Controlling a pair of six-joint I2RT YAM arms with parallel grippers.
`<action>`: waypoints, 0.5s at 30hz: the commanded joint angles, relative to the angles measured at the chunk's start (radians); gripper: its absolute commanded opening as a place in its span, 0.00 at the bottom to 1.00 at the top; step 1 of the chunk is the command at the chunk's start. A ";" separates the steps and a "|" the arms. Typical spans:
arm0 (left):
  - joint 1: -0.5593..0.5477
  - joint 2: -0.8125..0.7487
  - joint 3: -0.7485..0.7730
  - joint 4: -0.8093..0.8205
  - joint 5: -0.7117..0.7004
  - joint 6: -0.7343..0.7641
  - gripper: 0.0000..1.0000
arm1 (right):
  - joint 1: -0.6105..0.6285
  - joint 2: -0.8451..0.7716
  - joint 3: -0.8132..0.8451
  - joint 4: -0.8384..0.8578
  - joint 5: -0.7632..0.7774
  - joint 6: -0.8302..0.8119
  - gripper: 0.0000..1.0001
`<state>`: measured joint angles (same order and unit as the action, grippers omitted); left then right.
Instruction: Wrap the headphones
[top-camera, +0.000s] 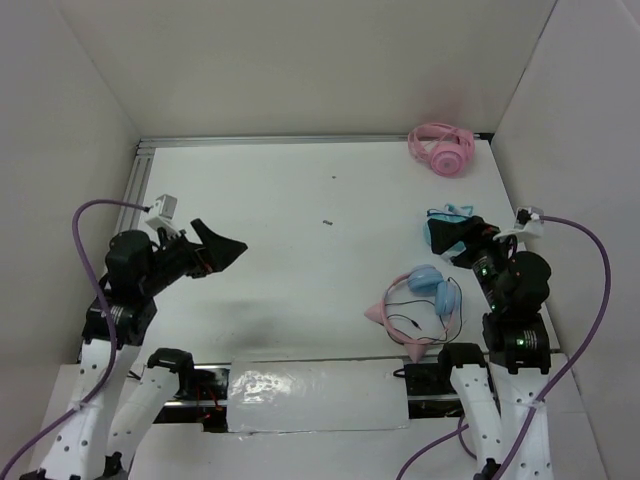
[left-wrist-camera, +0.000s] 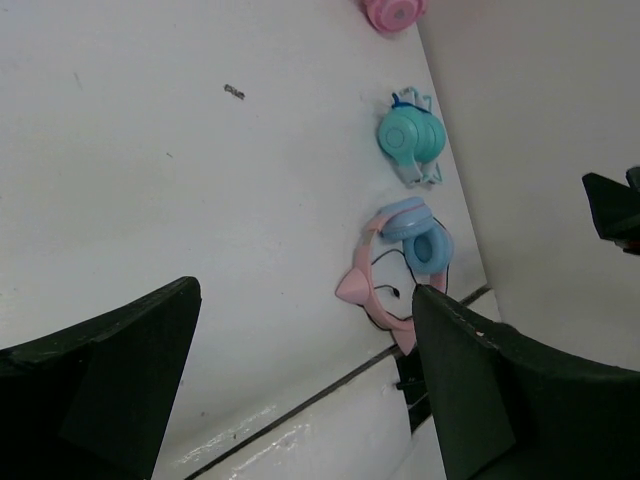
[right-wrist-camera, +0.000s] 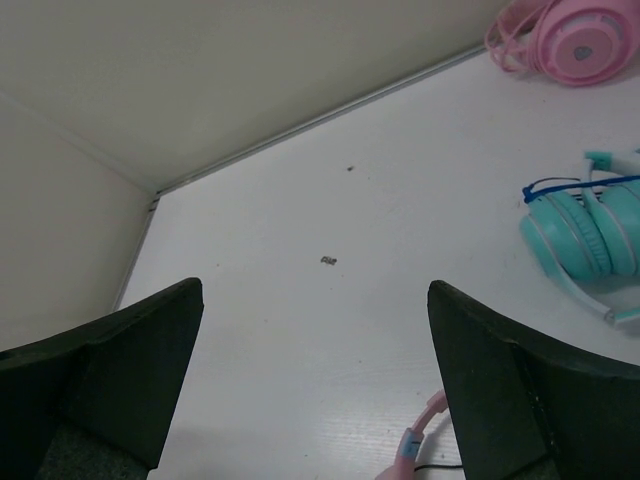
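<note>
The headphones (top-camera: 440, 292) lie on the white table (top-camera: 290, 190) at the lower right of the overhead view, just in front of the right arm's base. Their pink band with the little ears curves off to the left, and the two light blue cups sit together at its upper right. The thin black cable (top-camera: 415, 322) trails loose across the loop of the band, not wound up.

The right gripper (top-camera: 462, 238) hangs above and just behind them. In its own camera the two dark fingers stand wide apart with nothing between them, and only a pink tip of the band (right-wrist-camera: 415, 440) shows at the bottom edge. From overhead that gripper overlaps a teal headset (top-camera: 437, 232). An all-pink headset (top-camera: 442, 150) rests in the far right corner by the wall.

The left gripper (top-camera: 222, 245) is up in the air at the left of the frame, well apart from everything, jaws spread and empty. Its camera sees the headphones (left-wrist-camera: 428, 248) far off at right of centre. A small dark speck (top-camera: 327, 222) sits mid-table.
</note>
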<state>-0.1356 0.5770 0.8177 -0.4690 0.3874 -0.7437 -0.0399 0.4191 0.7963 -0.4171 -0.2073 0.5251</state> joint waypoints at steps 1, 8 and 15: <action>-0.005 0.107 0.035 0.084 0.152 0.064 0.99 | -0.003 0.045 0.003 0.006 0.100 -0.004 1.00; -0.406 0.461 0.133 0.138 -0.032 0.113 0.99 | -0.003 0.201 0.106 -0.188 0.356 0.072 1.00; -0.822 1.103 0.609 -0.088 -0.464 0.170 0.98 | -0.008 0.158 0.078 -0.258 0.544 0.180 1.00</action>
<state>-0.9424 1.5433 1.3064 -0.4660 0.0967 -0.6220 -0.0402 0.6205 0.8513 -0.6186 0.1856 0.6346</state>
